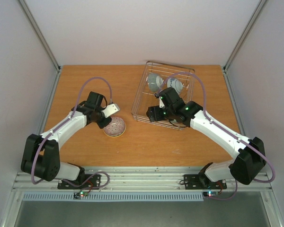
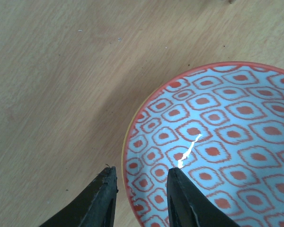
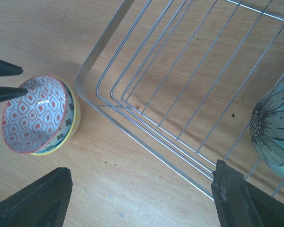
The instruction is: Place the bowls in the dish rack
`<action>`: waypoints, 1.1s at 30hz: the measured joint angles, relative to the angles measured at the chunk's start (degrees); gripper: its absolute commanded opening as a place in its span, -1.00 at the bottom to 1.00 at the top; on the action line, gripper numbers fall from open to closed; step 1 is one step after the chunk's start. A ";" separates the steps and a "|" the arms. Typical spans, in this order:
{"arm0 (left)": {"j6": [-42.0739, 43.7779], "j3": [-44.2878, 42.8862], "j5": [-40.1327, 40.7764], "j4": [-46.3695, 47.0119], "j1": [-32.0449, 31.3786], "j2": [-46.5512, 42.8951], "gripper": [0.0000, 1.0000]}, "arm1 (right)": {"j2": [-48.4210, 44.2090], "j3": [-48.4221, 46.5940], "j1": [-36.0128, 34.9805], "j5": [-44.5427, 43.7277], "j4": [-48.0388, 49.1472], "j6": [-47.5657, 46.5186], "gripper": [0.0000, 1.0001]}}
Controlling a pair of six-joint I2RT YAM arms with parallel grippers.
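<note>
Straddling the rim: slip risk at the pinch

Left gripper (image 2: 141, 171) stands parted, one finger inside and one outside the rim of the pink-red bowl (image 2: 217, 142), not yet pinched. The bowl sits tilted in a yellow-rimmed bowl on the table (image 2: 61, 71), just left of the dish rack (image 1: 144, 99). Right gripper (image 3: 142, 166) hangs wide apart and empty over the rack's near-left corner. Risk: the glazed rim may slide or tip on closing (the bite looks shallow). The carry may also meet the right arm.
</note>
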State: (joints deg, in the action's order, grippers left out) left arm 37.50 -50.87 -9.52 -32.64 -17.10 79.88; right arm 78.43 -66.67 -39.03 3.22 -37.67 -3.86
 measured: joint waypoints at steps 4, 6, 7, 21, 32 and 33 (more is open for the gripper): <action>-0.02 0.00 0.61 0.68 0.28 0.48 -0.35 | 0.00 0.09 -0.15 0.26 0.00 0.00 0.64; -0.02 0.00 0.90 0.81 0.33 1.09 -0.35 | 0.02 0.15 -0.22 0.33 0.00 0.00 0.64; -0.04 0.00 0.96 0.81 0.37 1.33 -0.35 | 0.00 0.22 -0.22 0.37 0.02 0.00 0.64; -0.59 0.02 0.96 1.07 0.39 3.96 -0.35 | 0.33 0.52 -0.24 0.96 0.24 0.00 0.64; -1.40 0.02 1.11 1.55 0.39 4.17 -0.83 | 0.79 0.59 -0.35 1.55 0.42 0.00 0.63; -1.31 0.02 1.20 1.68 0.42 4.17 -0.87 | 0.85 0.59 -0.37 1.57 0.42 0.00 0.63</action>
State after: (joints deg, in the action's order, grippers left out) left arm 36.18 -50.85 -8.32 -30.96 -16.69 84.05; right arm 79.29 -66.08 -39.40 4.80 -37.26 -3.86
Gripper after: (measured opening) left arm 0.120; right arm 0.818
